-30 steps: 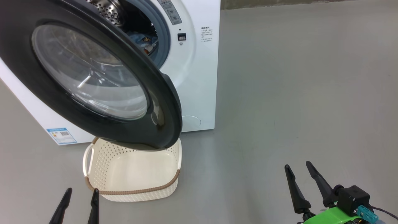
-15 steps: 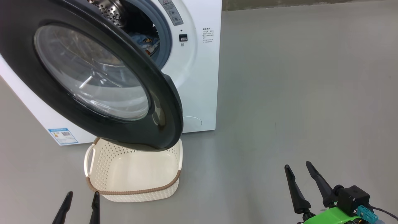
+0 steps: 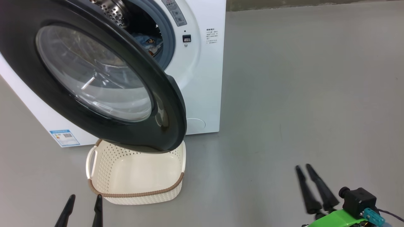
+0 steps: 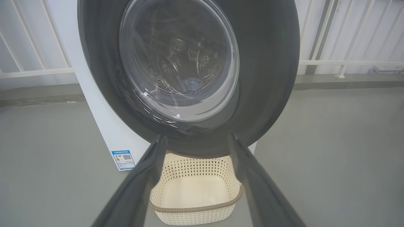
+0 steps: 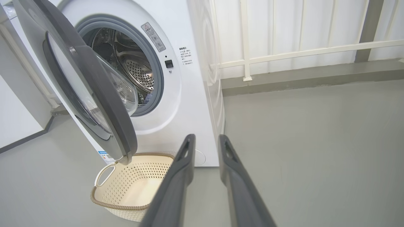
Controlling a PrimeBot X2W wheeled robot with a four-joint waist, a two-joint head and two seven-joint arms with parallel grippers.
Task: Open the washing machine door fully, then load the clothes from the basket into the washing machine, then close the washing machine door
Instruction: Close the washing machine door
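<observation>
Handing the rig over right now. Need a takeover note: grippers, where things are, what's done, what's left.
Left gripper: open, empty, low near the basket.
Right gripper: jaws apart with a narrow gap, empty, above the floor to the right of the washing machine.
Washing machine door: stands open, with its lower edge above the basket.
Clothes: blue fabric lies inside the washing machine. The visible inside of the basket is bare.
Done: door opened; loading looks finished.
Left: close the door. Neither gripper touches it yet.
</observation>
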